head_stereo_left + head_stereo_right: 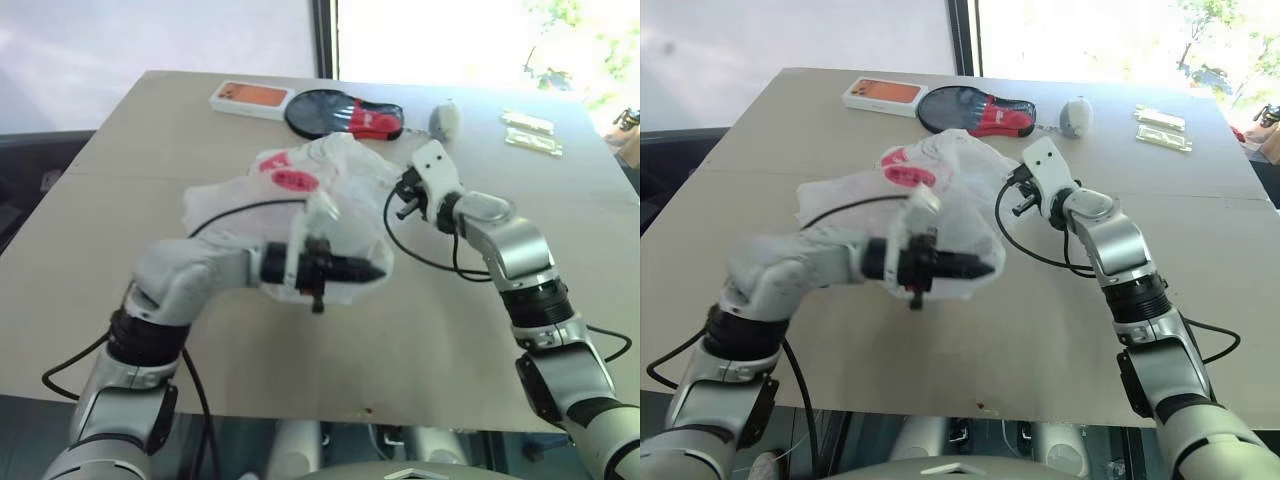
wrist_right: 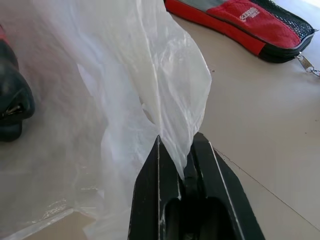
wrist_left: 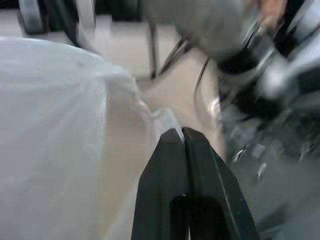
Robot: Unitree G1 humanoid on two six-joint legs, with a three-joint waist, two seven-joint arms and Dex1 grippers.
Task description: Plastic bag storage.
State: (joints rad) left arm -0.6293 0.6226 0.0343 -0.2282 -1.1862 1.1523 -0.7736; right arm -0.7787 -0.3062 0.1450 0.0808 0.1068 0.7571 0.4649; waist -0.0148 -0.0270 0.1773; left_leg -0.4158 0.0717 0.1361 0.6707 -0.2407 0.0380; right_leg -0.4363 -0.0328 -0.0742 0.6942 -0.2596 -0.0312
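The translucent white plastic bag [image 1: 345, 175] with red printed marks is bunched up in the middle of the table [image 1: 130, 170]. My right gripper [image 2: 182, 145] is shut on a fold of its film and holds the bag's right side, as the head view also shows [image 1: 404, 196]. My left gripper [image 1: 378, 270] points to the right in front of the bag, its fingers shut. In the left wrist view the bag's edge [image 3: 150, 112] runs up to the shut tips [image 3: 180, 131]; whether film is pinched between them I cannot tell.
At the table's far side lie an orange-and-white box [image 1: 250, 97], a black-and-red flat pouch [image 1: 345, 113], a small grey rounded object [image 1: 446, 120] and two pale packets [image 1: 530, 130]. Black cables trail from both wrists. The table's front edge is near my arms.
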